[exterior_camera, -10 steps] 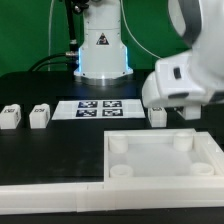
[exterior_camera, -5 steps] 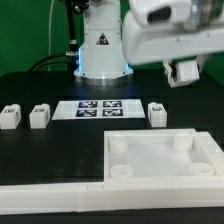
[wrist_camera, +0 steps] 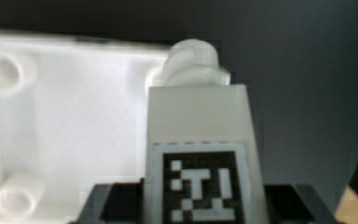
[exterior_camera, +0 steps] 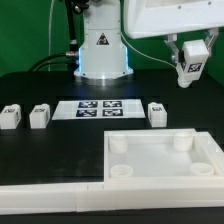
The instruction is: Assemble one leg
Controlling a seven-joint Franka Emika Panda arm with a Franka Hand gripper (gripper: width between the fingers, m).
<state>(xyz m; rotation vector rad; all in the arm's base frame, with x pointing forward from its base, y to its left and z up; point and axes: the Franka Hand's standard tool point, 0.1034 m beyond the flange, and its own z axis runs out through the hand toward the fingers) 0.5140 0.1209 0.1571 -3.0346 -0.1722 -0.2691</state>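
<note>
My gripper [exterior_camera: 191, 58] is raised high at the exterior view's right and is shut on a leg [exterior_camera: 190, 68], a small white post with a black-and-white tag. In the wrist view the held leg [wrist_camera: 197, 120] stands between the dark fingers [wrist_camera: 115, 203], tag facing the camera, and the gripper [wrist_camera: 202, 205] hangs above the tray [wrist_camera: 69, 100]. Three more legs lie on the black table: two at the left [exterior_camera: 11, 116] [exterior_camera: 40, 116] and one [exterior_camera: 157, 113] behind the large white tray [exterior_camera: 160, 178] with its round corner sockets.
The marker board [exterior_camera: 100, 108] lies in front of the robot's white base [exterior_camera: 102, 50]. A long white bar [exterior_camera: 50, 198] lies along the front, beside the tray's left side.
My gripper has risen from table height beside the right-hand lying leg to high up, with a leg held in it. The legs on the table have not moved.
</note>
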